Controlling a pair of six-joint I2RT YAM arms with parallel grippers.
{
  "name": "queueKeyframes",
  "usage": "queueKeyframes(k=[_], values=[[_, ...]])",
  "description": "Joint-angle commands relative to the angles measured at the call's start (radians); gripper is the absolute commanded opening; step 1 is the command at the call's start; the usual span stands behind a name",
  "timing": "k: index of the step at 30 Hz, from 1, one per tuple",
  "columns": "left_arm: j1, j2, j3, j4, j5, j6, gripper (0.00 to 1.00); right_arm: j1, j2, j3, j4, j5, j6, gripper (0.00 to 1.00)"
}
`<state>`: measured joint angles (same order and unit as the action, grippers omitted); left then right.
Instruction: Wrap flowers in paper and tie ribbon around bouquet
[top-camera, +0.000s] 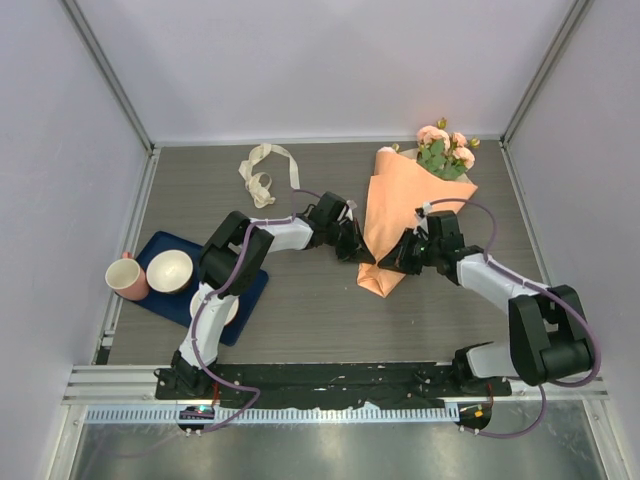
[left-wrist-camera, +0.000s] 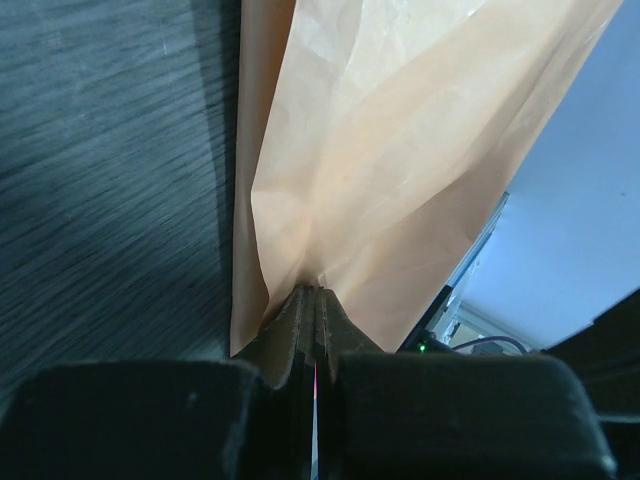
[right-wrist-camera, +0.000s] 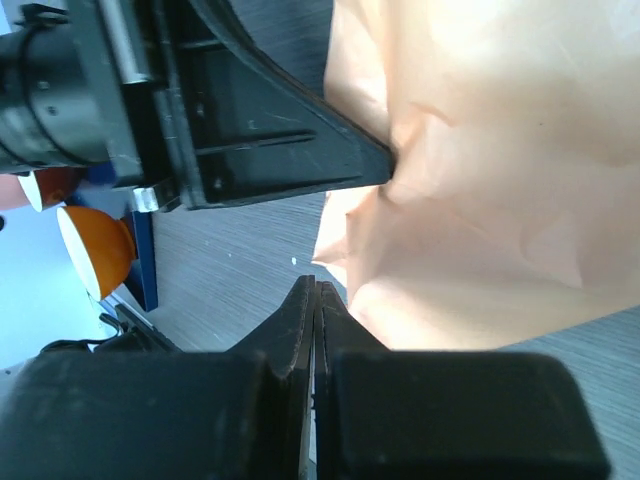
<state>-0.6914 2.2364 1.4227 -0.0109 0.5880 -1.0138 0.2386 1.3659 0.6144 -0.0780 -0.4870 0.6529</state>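
Note:
The bouquet lies on the table as a cone of orange paper (top-camera: 395, 205), with the pink flowers (top-camera: 445, 150) and their green leaves poking out of its far end. My left gripper (top-camera: 358, 252) sits at the cone's left edge near the narrow end. In the left wrist view it (left-wrist-camera: 312, 292) is shut, and the paper (left-wrist-camera: 400, 150) creases into its tips. My right gripper (top-camera: 390, 262) is at the cone's lower right side. In its own view it (right-wrist-camera: 316, 285) is shut, and the paper (right-wrist-camera: 500, 200) lies just beside its tips with nothing showing between them. The cream ribbon (top-camera: 262, 172) lies curled at the back left.
A dark blue tray (top-camera: 252, 292) at the front left holds a pink mug (top-camera: 127, 277) and a cream bowl (top-camera: 170, 270). The left arm passes over the tray. Grey walls and metal rails enclose the table on three sides.

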Motion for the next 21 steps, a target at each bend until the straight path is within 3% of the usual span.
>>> queueKeyframes(k=[1, 8, 11, 16, 21], values=[[-0.002, 0.083, -0.034, -0.138, -0.128, 0.064, 0.0, 0.004, -0.08, 0.051, -0.09, 0.021, -0.025, 0.04], [-0.003, 0.086, -0.031, -0.139, -0.122, 0.067, 0.0, 0.005, 0.067, 0.044, 0.023, -0.024, -0.012, 0.08], [-0.003, 0.088, -0.031, -0.138, -0.117, 0.072, 0.0, 0.004, 0.099, 0.018, -0.015, -0.001, -0.039, 0.08], [-0.002, 0.092, -0.025, -0.147, -0.113, 0.087, 0.0, 0.004, 0.026, -0.051, -0.167, 0.112, -0.061, 0.08], [-0.002, 0.1, -0.019, -0.161, -0.105, 0.098, 0.0, 0.004, -0.039, -0.029, -0.233, 0.12, -0.082, 0.09]])
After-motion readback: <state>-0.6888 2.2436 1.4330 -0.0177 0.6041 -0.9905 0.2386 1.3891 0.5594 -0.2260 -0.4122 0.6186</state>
